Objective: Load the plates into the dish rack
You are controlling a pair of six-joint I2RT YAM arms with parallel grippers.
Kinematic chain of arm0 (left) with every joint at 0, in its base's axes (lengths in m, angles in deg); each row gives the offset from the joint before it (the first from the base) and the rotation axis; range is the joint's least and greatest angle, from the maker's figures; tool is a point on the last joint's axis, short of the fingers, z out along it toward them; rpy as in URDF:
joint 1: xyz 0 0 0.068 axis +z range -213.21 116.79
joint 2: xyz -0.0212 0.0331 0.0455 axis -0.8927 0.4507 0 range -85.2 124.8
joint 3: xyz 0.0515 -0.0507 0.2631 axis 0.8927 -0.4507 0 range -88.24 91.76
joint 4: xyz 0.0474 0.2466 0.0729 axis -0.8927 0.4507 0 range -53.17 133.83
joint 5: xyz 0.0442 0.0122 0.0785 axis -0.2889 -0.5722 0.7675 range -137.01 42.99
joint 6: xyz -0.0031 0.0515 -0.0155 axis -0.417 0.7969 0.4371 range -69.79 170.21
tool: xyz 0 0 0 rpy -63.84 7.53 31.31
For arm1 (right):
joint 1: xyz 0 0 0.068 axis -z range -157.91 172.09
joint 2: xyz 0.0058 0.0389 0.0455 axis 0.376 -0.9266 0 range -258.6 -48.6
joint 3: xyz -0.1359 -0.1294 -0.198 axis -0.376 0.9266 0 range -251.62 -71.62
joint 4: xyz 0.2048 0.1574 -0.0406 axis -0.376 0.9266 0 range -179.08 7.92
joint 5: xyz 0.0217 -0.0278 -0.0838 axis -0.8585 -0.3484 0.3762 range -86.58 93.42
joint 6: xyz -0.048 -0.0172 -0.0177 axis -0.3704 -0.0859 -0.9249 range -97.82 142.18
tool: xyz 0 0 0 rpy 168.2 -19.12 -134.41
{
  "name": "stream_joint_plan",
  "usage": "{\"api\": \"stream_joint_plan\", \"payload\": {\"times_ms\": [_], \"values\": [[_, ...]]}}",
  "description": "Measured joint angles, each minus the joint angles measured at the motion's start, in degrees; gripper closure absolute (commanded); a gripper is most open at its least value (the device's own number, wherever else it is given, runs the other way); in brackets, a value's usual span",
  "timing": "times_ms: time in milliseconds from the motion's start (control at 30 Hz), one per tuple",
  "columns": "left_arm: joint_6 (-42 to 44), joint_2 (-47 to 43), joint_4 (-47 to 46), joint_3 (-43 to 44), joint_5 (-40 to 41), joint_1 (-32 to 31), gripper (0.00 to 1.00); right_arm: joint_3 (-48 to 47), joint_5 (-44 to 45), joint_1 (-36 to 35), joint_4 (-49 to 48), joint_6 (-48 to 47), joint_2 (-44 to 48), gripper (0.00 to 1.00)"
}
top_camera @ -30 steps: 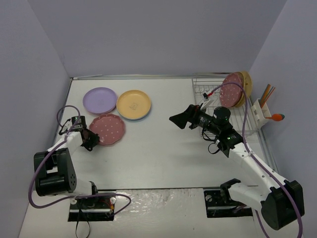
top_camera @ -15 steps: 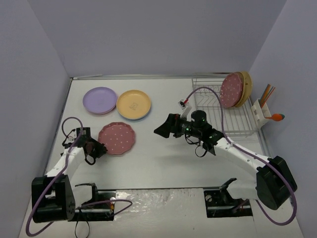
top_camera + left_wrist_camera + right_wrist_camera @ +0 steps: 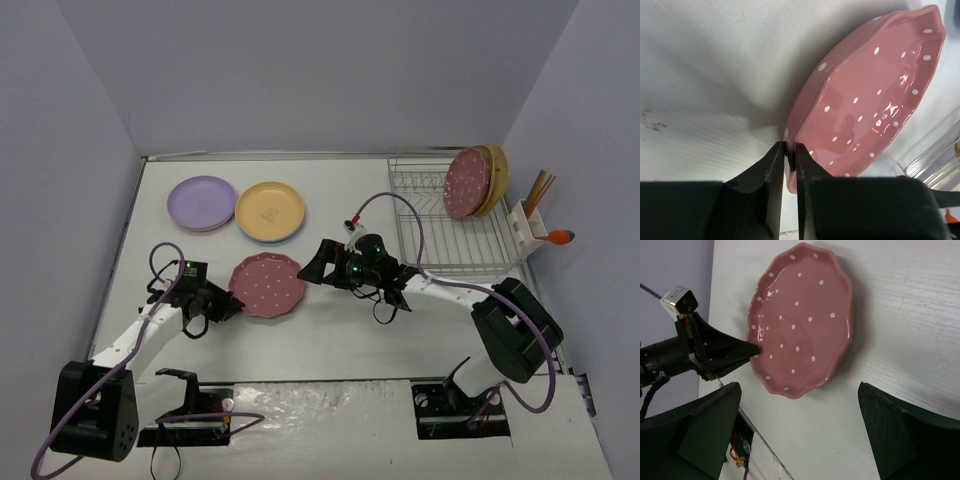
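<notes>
My left gripper is shut on the near-left rim of a pink plate with white dots, which is held tilted over the table's middle. The right gripper stands wide open just right of that plate, facing it, with nothing between its fingers. A lilac plate and a yellow-orange plate with a blue rim under it lie flat at the back left. In the dish rack at the right, a pink dotted plate and a tan plate stand on edge.
A white utensil caddy with sticks and an orange-tipped tool hangs on the rack's right side. Purple cables loop off both arms. Lilac walls close in the table at the left, back and right.
The left gripper closed on the pink dotted plate and carried it right, toward the table's middle. The right arm swung left from the rack toward the plate, staying open.
</notes>
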Motion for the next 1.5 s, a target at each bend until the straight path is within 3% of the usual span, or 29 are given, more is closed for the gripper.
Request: {"api": "stream_joint_plan", "payload": {"times_ms": [467,867,1300,1500], "values": [[-7.58,-2.36,-1.95,-1.40,-1.73,-1.88,1.00,1.07,0.39,-0.68,-7.10,6.97,-10.92,0.06],[-9.92,-3.02,-4.11,-2.43,-2.84,-2.36,1.00,0.95,-2.50,-0.70,-17.05,12.24,-16.65,0.22],[-10.74,-3.04,-6.12,-3.13,-3.43,-3.10,1.00,0.09,-4.45,-1.07,-21.39,14.93,-20.61,0.56],[-10.91,-3.68,-6.43,-3.18,-3.55,-3.17,1.00,0.08,-4.08,-0.98,-22.82,15.14,-20.76,0.81]]}}
